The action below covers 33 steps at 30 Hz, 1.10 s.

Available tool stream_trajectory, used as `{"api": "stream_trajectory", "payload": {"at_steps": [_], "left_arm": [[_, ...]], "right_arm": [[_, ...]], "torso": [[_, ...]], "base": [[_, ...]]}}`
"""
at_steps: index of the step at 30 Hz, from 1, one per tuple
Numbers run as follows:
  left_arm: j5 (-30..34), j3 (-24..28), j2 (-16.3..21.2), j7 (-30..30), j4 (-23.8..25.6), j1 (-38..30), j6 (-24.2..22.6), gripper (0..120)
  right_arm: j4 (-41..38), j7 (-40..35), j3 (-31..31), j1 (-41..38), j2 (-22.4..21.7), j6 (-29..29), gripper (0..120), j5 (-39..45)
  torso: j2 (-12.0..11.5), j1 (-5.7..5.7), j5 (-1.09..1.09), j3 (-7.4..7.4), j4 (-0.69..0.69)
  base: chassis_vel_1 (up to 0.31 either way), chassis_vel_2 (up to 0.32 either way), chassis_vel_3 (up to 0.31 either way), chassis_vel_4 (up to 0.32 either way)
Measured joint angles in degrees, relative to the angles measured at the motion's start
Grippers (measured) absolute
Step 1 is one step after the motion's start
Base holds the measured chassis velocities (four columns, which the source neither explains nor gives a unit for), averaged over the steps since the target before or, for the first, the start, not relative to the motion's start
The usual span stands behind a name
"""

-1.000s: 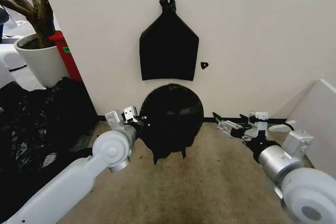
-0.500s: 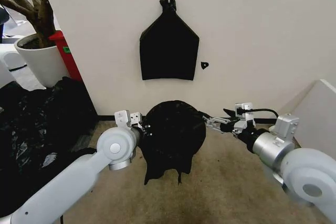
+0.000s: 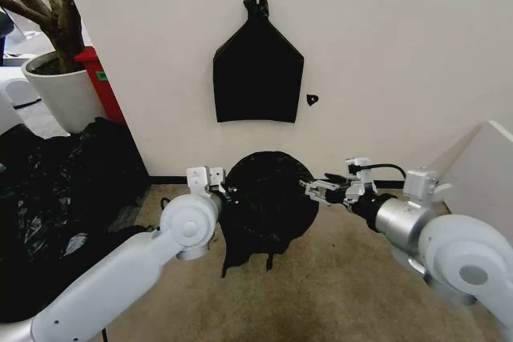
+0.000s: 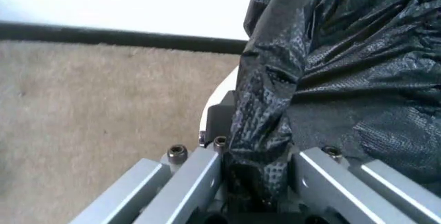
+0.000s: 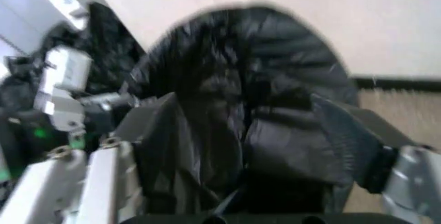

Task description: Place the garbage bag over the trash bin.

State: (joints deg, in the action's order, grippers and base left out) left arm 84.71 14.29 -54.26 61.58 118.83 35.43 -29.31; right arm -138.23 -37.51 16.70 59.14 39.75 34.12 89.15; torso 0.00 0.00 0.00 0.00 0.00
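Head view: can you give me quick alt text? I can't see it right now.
A black garbage bag is between the grippers near the floor: left gripper holding one edge, right gripper closing on the other. A flat black bag hangs on the wall above.

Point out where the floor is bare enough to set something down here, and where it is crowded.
Bare carpet lies in front of the garbage bag, between the two arms. Crowded: the left hand and right hand flank the bag, and black plastic sheeting fills the robot's left side.
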Motion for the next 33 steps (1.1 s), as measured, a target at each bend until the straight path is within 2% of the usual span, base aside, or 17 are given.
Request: {"api": "stream_trajectory", "payload": {"at_steps": [2,4,7,9,15,18,19,33], "left_arm": [[-1.14,0.80,-0.30,-0.62,-0.11,-0.44,-0.07,0],[-4.84,2.78,-0.69,-3.14,-0.32,-1.25,-0.11,0],[-8.69,4.59,-0.71,-5.57,-0.48,-1.60,-0.11,0],[-9.66,4.97,-0.70,-6.14,-0.56,-1.66,-0.09,0],[-20.55,8.49,-1.27,-11.67,-1.27,-2.82,0.74,0],[-21.01,8.74,-1.47,-11.82,-1.26,-2.94,0.80,0],[-21.68,9.07,-1.83,-12.01,-1.11,-3.11,0.85,0],[-23.66,9.48,-2.05,-13.30,0.37,-3.59,1.73,0]], "right_arm": [[0.07,-2.49,-0.68,-0.43,0.30,0.11,67,1.41],[0.50,-8.04,-2.09,-1.69,0.99,0.22,55,4.81],[1.55,-12.23,-3.39,-3.23,1.47,0.23,42,6.69],[1.79,-12.87,-3.53,-3.45,1.52,0.23,40,6.97],[3.69,-18.32,-3.74,-4.07,1.95,0.18,13,10.60],[4.07,-18.64,-4.24,-4.08,2.10,0.16,8,10.58],[5.46,-19.13,-5.70,-4.24,2.64,0.04,0,9.85],[13.90,-20.74,-11.37,-8.50,7.25,-1.01,0,4.58]], "torso": [[0.00,0.00,0.01,0.00,-0.01],[0.00,0.00,0.00,0.00,-0.02],[0.00,0.00,0.00,0.00,0.00],[0.00,0.00,0.00,0.00,0.01],[0.00,0.00,0.00,-0.01,-0.01],[0.00,0.00,0.00,-0.01,-0.01],[0.00,0.00,0.00,-0.01,-0.01],[0.00,0.00,-0.01,0.00,0.00]], "base": [[0.000,0.000,0.000,0.000],[0.000,0.000,0.000,0.000],[0.000,0.000,0.000,0.000],[0.000,0.000,0.000,0.000],[0.000,0.000,0.000,0.000],[0.000,0.000,0.000,0.000],[0.000,0.000,0.000,0.000],[0.000,0.000,0.000,0.000]]}}
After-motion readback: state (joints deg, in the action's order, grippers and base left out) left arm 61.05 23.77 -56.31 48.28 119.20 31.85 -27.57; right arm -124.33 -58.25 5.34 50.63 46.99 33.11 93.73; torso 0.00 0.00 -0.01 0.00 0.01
